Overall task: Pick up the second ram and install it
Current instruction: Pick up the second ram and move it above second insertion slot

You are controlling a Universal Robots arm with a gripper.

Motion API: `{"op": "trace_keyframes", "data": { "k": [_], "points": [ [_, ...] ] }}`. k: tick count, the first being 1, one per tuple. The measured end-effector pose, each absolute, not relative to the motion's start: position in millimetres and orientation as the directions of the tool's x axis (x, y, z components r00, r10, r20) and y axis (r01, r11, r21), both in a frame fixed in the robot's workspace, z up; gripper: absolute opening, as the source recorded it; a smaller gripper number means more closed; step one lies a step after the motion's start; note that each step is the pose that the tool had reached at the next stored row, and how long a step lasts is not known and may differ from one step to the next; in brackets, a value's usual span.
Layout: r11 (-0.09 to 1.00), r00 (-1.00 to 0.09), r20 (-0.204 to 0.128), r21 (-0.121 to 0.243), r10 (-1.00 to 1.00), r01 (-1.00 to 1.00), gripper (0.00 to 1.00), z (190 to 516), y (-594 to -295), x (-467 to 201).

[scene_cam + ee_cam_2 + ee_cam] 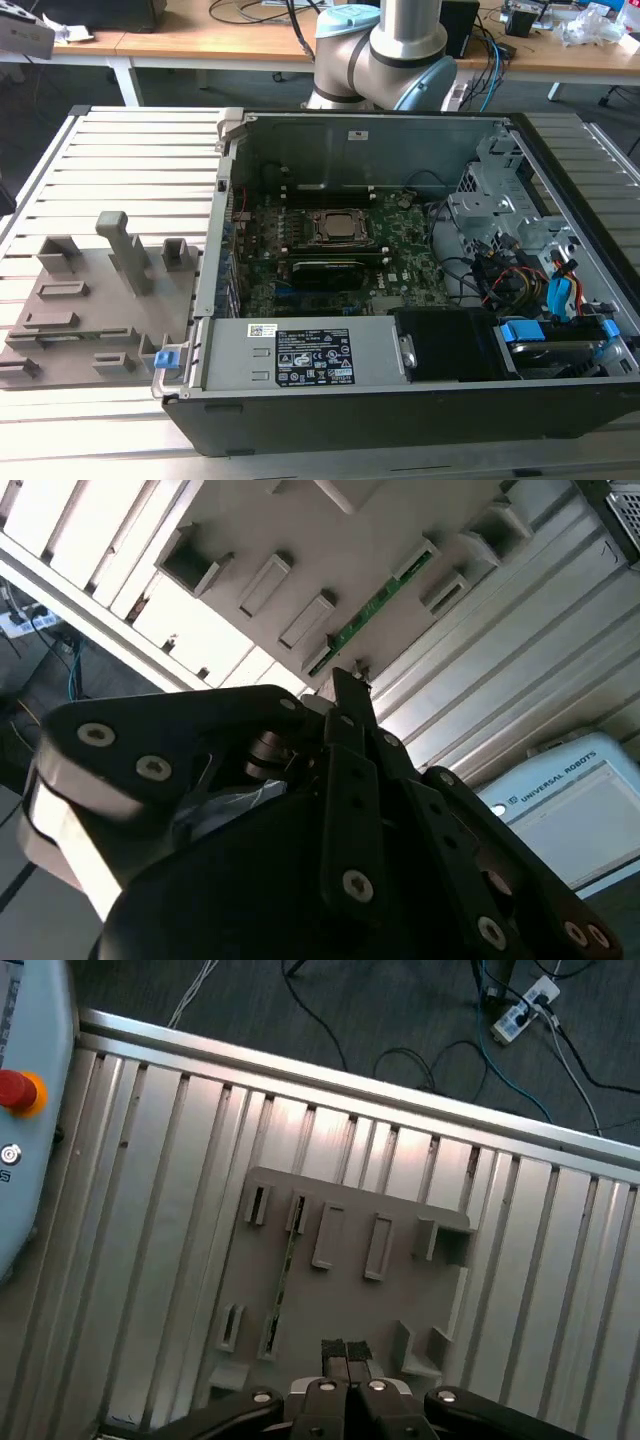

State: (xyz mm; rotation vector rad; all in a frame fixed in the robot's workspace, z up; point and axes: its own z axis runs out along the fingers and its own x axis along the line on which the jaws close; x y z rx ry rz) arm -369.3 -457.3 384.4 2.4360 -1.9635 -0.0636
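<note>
Hovering above the grey holder, the end effector has its fingers together, gripping nothing. The ram stands on edge in a holder slot, likely so fingers can pinch it. The holder lies on the surface at the exterior view's lower left, beside the case.

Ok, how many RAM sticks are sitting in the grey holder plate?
1: the green stick standing on edge in a long slot of the grey holder plate. Others may be hidden.
</note>
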Motion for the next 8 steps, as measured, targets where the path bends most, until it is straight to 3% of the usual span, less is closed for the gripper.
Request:
{"op": "trace_keyframes", "data": {
  "k": [8],
  "points": [
    [0.070, -0.071, -0.024, 0.035, -0.997, -0.997, 0.11, 380.9, -457.3, -369.3]
  ]
}}
